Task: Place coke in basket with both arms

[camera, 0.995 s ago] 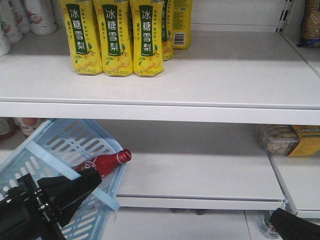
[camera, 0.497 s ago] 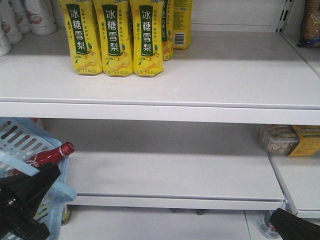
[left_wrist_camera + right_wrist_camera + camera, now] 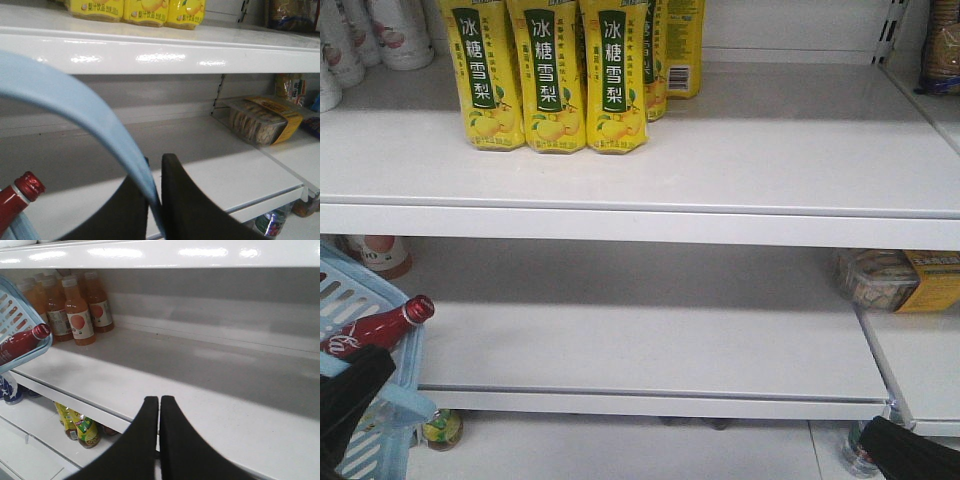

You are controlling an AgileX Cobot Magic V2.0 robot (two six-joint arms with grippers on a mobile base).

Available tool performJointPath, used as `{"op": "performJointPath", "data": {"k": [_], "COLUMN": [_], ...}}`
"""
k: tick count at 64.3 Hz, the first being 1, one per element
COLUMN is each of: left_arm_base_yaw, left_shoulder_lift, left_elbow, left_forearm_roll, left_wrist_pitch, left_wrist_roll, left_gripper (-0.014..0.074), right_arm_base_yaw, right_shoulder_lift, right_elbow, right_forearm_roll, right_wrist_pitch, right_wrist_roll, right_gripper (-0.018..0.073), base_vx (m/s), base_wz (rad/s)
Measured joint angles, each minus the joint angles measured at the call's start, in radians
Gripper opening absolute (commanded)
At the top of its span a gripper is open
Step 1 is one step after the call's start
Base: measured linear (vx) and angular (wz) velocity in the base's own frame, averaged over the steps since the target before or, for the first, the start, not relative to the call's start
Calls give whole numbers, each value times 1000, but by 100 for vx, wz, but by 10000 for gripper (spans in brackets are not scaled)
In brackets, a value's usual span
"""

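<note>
The yellow bottles (image 3: 552, 75) up top say 冰糖雪梨 on green labels; the coke (image 3: 375, 328) script is partly hidden but readable.

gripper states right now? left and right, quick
Left gripper: shut on the basket handle, the coke lying in the basket.
Right gripper: shut, holding nothing.

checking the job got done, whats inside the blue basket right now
One coke bottle lies tilted in the basket, its red cap poking over the rim. The rest of the basket is cut off by the frame and the left gripper, so other contents cannot be seen.
</note>
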Motion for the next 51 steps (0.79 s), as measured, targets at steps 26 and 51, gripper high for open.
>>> {"op": "performJointPath", "data": {"k": [26,51], "left_arm_base_yaw": [0,0], "left_shoulder_lift": [-206,-406], "left_elbow": [134,188], "left_forearm_roll": [-24,-26], "left_wrist_pitch": [8,104], "left_wrist_roll": [5,24], "left_gripper": [-5,-5], "right_arm_base_yaw": [0,0], "right_shoulder_lift": [0,0], "right_elbow": [0,0], "right_forearm_roll": [2,3], "right_wrist_pitch": [0,0], "right_wrist_roll": [0,0], "right_gripper": [-5,-5], "base_vx": [0,0], "base_wz": [0,0]}}
